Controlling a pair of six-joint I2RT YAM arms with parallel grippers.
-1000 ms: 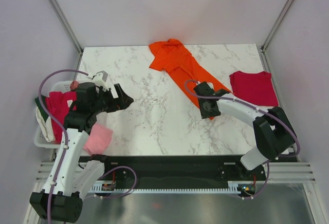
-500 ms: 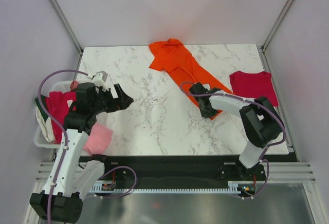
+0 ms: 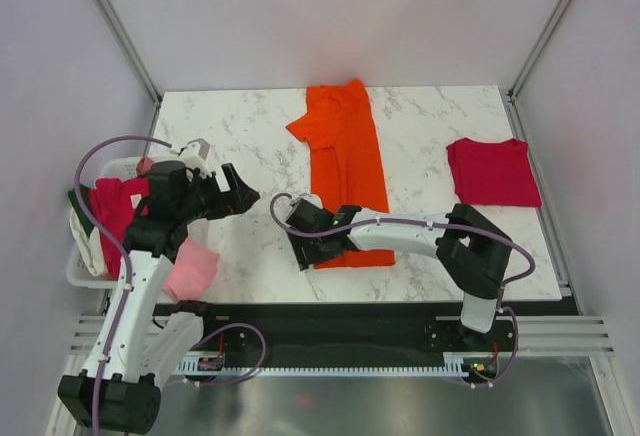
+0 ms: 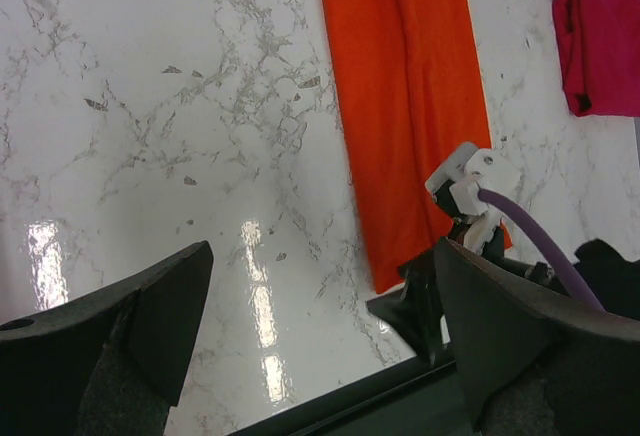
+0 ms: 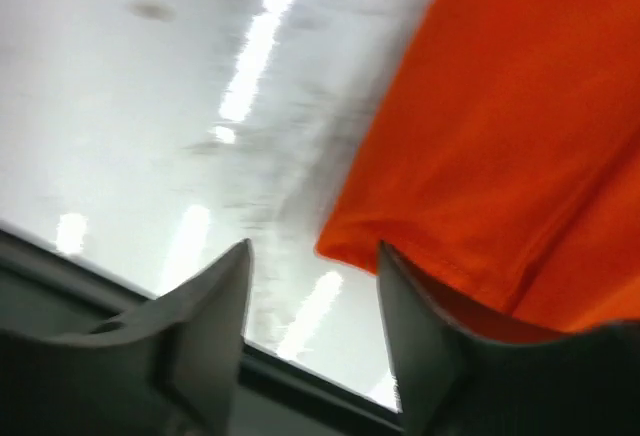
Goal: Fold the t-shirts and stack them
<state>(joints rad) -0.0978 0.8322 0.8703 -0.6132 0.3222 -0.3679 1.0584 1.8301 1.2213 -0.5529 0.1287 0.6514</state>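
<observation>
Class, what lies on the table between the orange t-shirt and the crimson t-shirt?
Nothing: only bare marble table separates the orange t-shirt from the crimson t-shirt, as the top view shows.

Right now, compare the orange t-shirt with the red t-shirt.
The orange t-shirt lies stretched in a long strip mid-table; the red t-shirt is a compact folded rectangle on the right. The right gripper is at the orange one's near hem; nothing touches the red one. Both are plain tees.
</observation>
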